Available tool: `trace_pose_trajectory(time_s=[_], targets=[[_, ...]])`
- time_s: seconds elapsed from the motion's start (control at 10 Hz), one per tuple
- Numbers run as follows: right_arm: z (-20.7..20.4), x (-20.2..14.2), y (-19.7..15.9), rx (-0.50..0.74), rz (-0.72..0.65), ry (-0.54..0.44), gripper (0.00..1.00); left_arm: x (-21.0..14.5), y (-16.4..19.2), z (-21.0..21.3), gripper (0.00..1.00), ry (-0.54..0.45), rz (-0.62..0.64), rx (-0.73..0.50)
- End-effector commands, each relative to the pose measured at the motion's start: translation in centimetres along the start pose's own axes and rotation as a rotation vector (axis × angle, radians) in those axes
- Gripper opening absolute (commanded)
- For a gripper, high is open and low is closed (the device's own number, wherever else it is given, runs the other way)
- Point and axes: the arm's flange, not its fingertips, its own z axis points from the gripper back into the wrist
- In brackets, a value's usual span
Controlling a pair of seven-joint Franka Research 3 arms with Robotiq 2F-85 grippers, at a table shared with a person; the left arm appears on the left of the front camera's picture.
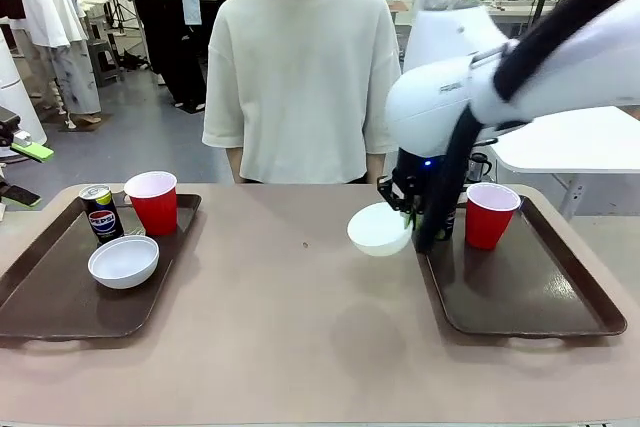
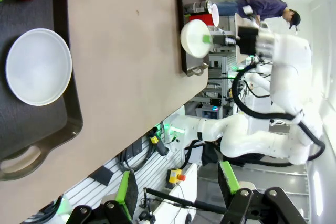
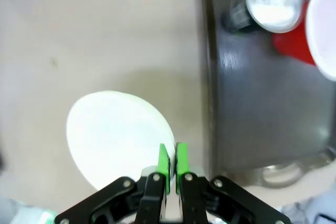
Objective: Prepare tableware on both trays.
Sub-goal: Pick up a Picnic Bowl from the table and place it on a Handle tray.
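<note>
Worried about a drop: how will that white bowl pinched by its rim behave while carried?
The bowl looks stiff and light, held clear of the table. The right gripper pinches only its rim, so it may tilt. Its smooth surface could slip.

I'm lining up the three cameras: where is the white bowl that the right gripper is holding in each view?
Front view: the held bowl hangs right of centre, just left of the right tray.
Left wrist view: held bowl, upper middle, at that tray's edge.
Right wrist view: held bowl, lower left, its rim pinched in the right gripper.
Shared landmark: the red cup on the right tray.
</note>
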Motion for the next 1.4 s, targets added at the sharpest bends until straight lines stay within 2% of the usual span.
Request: trace_pose_trajectory(time_s=[0.0,0.2,0.3,0.4,0.5,0.6,0.7,0.8,1.3], targets=[[3.2,-4.5,-3.8,0.068,0.043,-0.024,0.08,-0.1,0.0,0.1,0.82,-0.002,-0.014,-0.012],[4.2,-6.8,-6.9,0.153,0.046,-0.032,0.08,-0.1,0.0,0.1,0.82,-0.002,-0.014,-0.012],[3.4,-6.1,-7.6,0.172,-0.079,-0.038,0.08,-0.1,0.0,0.1,0.82,-0.002,-0.014,-0.012],[4.9,-6.3,-4.6,0.095,0.040,-0.043,0.08,-0.1,0.0,0.1,0.82,-0.002,-0.014,-0.012],[4.9,-6.3,-4.6,0.095,0.040,-0.043,0.08,-0.1,0.0,0.1,0.82,-0.002,-0.014,-0.012],[5.1,-6.8,-6.7,0.127,-0.008,-0.047,0.08,-0.1,0.0,0.1,0.82,-0.002,-0.014,-0.012],[5.2,-5.6,-9.0,0.077,0.088,-0.002,0.08,-0.1,0.0,0.1,0.82,-0.002,-0.014,-0.012],[4.5,-4.5,-11.0,0.042,0.096,-0.006,0.08,-0.1,0.0,0.1,0.82,-0.002,-0.014,-0.012],[-0.5,-0.1,-16.7,-0.025,0.275,0.193,0.08,-0.1,0.0,0.1,0.82,-0.002,-0.014,-0.012]])
